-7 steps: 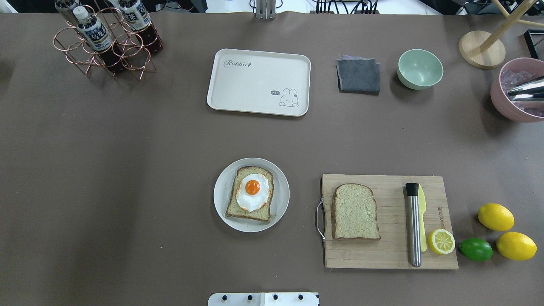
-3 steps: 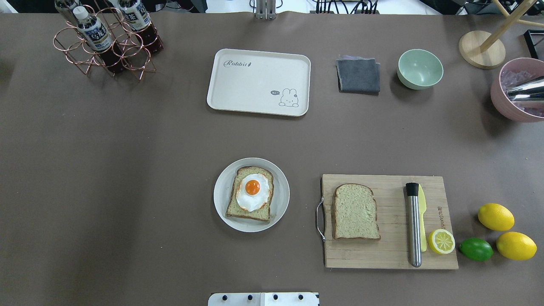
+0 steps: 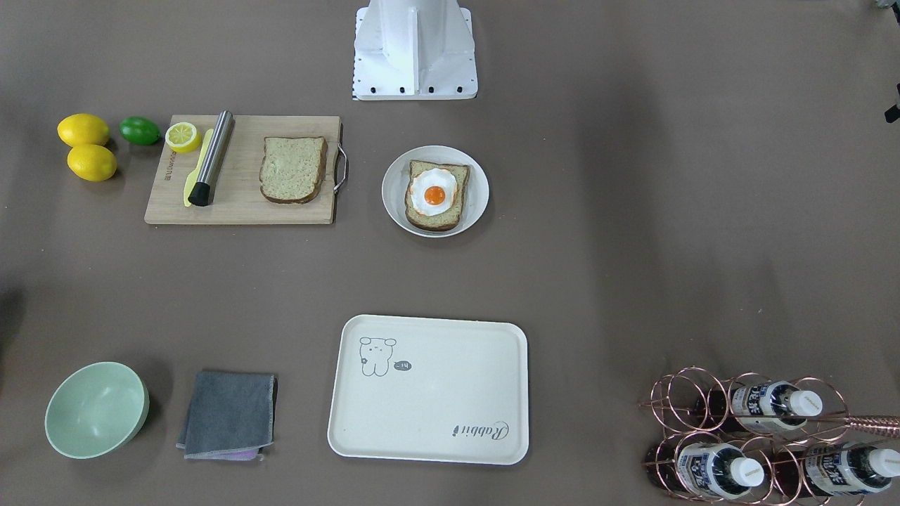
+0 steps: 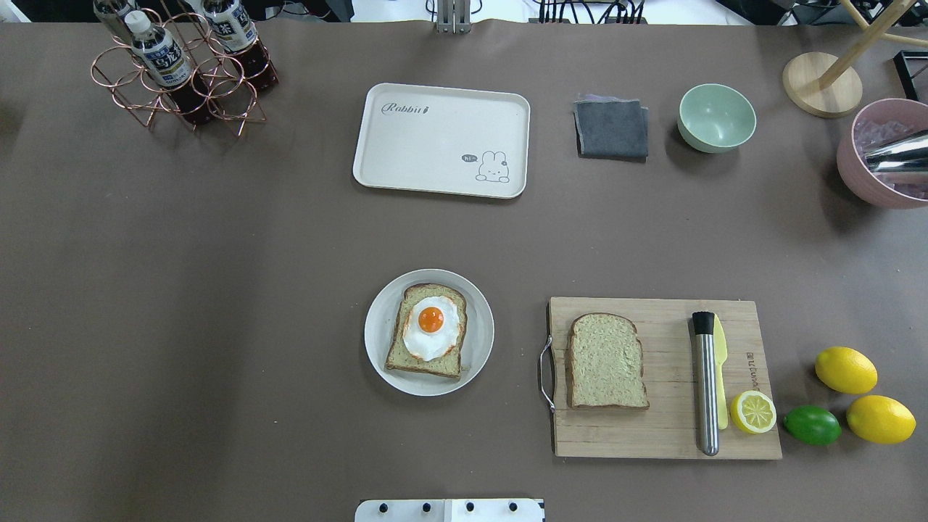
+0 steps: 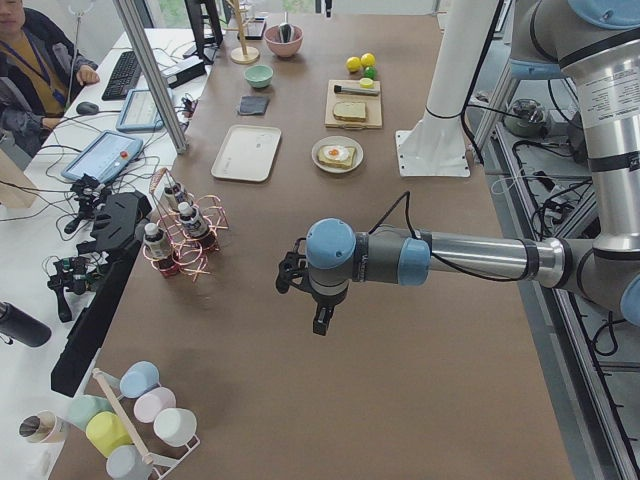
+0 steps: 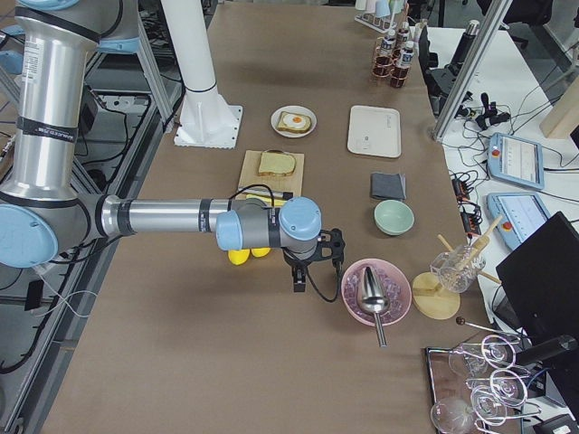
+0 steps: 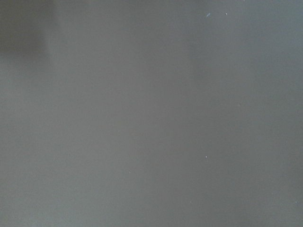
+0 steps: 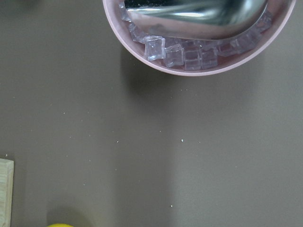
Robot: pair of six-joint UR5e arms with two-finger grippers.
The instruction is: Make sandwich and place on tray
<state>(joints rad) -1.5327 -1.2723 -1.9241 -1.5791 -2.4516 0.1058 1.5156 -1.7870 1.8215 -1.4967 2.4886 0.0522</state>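
Note:
One wholegrain bread slice [image 4: 428, 367] lies on a round white plate [image 4: 377, 326] with a fried egg [image 4: 431, 328] on top. A second bare slice [image 4: 606, 361] lies on the wooden cutting board [image 4: 667, 435]. The cream tray [image 4: 435, 145] lies beyond them with nothing on it, and it also shows in the front view [image 3: 436, 400]. My left gripper [image 5: 318, 320] hangs over bare table far to the left. My right gripper [image 6: 298, 282] hangs near the pink bowl. Both show only in the side views, and both are open.
A steel rod [image 4: 705, 384], yellow knife [image 4: 720, 348] and half lemon [image 4: 752, 412] lie on the board. Lemons [image 4: 845, 370] and a lime [image 4: 812, 425] lie to its right. Grey cloth [image 4: 612, 129], green bowl [image 4: 716, 116], pink ice bowl [image 4: 870, 174] and bottle rack [image 4: 181, 69] stand at the back.

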